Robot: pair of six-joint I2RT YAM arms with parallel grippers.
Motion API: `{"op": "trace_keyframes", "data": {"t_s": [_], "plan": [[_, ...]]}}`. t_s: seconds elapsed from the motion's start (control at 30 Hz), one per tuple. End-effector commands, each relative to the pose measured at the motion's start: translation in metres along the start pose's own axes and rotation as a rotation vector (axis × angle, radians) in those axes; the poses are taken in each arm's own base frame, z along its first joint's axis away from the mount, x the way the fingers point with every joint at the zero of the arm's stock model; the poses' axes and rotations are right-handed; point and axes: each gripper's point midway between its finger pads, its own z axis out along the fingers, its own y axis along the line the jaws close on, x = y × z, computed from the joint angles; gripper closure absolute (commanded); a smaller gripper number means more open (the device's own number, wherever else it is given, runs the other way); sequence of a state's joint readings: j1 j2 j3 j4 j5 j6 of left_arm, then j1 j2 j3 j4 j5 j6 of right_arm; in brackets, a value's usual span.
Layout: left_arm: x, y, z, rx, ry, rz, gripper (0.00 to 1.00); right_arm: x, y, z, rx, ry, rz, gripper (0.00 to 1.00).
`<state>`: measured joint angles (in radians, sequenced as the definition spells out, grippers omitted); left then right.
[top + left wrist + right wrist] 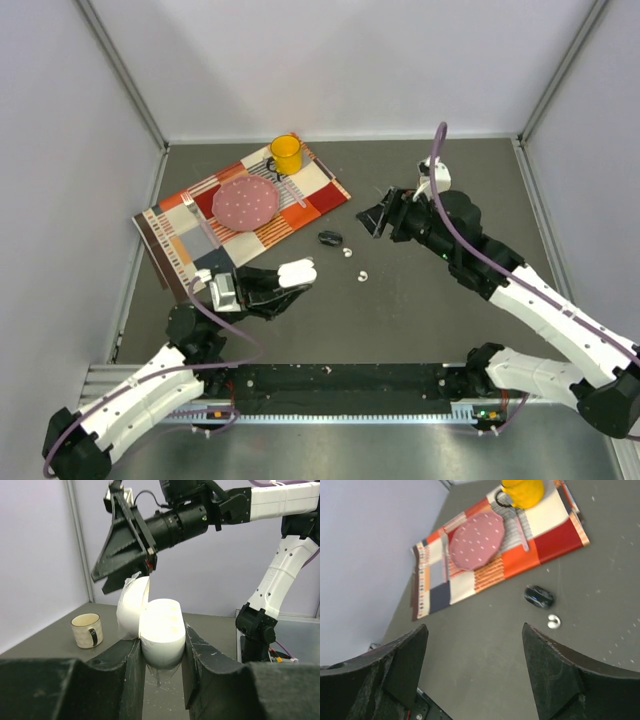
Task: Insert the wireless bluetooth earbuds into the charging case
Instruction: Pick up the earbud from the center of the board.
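Note:
My left gripper [292, 275] [161, 652] is shut on a white charging case [298, 270] [161, 630], gripping its lower half by the sides. The case's lid stands open. Two tiny white earbuds [349, 252] [363, 274] lie on the dark table, to the right of the case. My right gripper [376, 221] [474, 630] hovers open and empty above the table, behind the buds. In the right wrist view one white earbud [553, 622] lies just past the right fingertip. In the left wrist view the right gripper [125, 565] hangs above the open case.
A small black oval case [330, 238] [538, 596] lies beside the buds. A patchwork placemat [190, 235] [552, 535] at the back left carries a pink plate [245, 202] [476, 541], cutlery and a yellow mug [287, 153] [522, 491] [87, 630]. Walls enclose three sides.

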<state>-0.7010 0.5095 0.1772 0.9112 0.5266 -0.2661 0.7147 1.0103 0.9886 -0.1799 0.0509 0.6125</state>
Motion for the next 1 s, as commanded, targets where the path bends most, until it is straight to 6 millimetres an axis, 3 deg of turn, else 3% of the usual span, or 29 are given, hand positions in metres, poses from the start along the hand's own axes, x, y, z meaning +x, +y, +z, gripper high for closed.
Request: {"op": "trace_keyframes", "data": {"t_s": [0.0,0.2,0.4,0.67,0.97], "plan": [[-0.004,0.005,-0.004,-0.042,-0.001,0.026,1.0,0.029,-0.037,0.006,0.132,0.109,-0.025,0.26],[-0.003,0.006,-0.011,-0.07,0.01,0.024,1.0,0.079,-0.075,0.011,0.246,0.238,0.005,0.38],[-0.004,0.007,-0.014,-0.09,0.007,0.028,1.0,0.127,-0.112,0.015,0.349,0.339,0.159,0.52],[-0.003,0.009,-0.014,-0.097,0.017,0.038,1.0,0.163,-0.141,0.026,0.343,0.371,0.31,0.65],[0.0,0.011,-0.014,-0.105,0.025,0.014,1.0,0.192,-0.155,0.034,0.347,0.439,0.36,0.66]]}}
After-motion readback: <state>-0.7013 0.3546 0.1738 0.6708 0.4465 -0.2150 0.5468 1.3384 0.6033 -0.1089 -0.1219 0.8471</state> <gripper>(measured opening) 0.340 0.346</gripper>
